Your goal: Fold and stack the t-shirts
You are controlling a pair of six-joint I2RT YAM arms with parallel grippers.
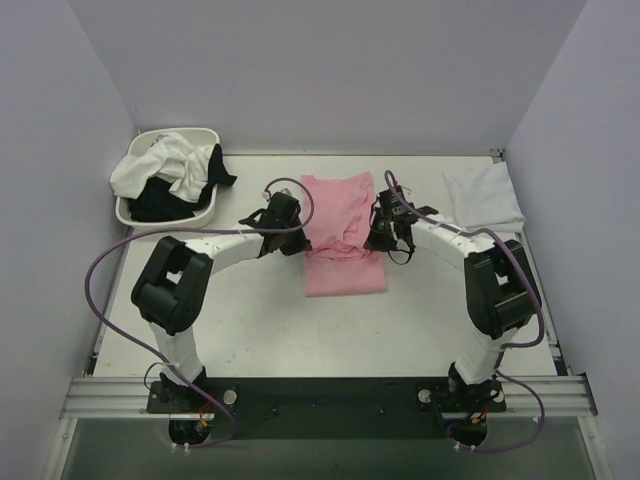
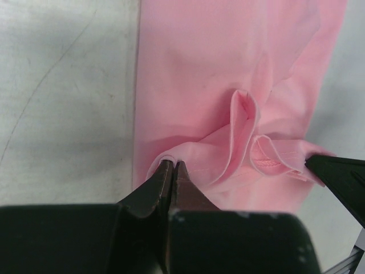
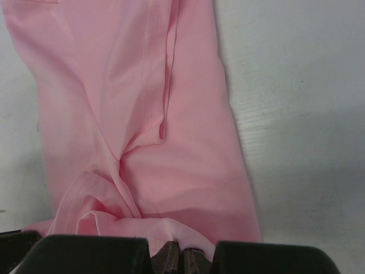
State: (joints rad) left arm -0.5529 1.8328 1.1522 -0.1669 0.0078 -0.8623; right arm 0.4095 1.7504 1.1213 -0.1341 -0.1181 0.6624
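Fabric at the middle of the pink shirt was bunched up between the two grippers. The rest of it lay flat on the table as a long, narrow strip. The left gripper sat at the shirt's left edge, its fingers pressed together on a rolled hem of pink cloth. The right gripper sat at the shirt's right edge, straight across from the left one. Its fingers were likewise clamped on a pinch of pink fabric. In the left wrist view the raised cloth stood in loops and folds between the two pinches, and the right gripper's dark tip showed at the shirt's far side. The right wrist view showed a long crease running up the shirt beyond the pinch.

Well left of the pink shirt and a little farther back stood a white basin. It held a crumpled white shirt draped over a black shirt, part of which hung over the rim toward the pink shirt. Well right of the pink shirt, toward the back, lay a folded white shirt. Both lay apart from the pink shirt. A purple cable looped from each arm, arching beside the shirt's side edges, and the arms themselves covered only a small part of those edges.
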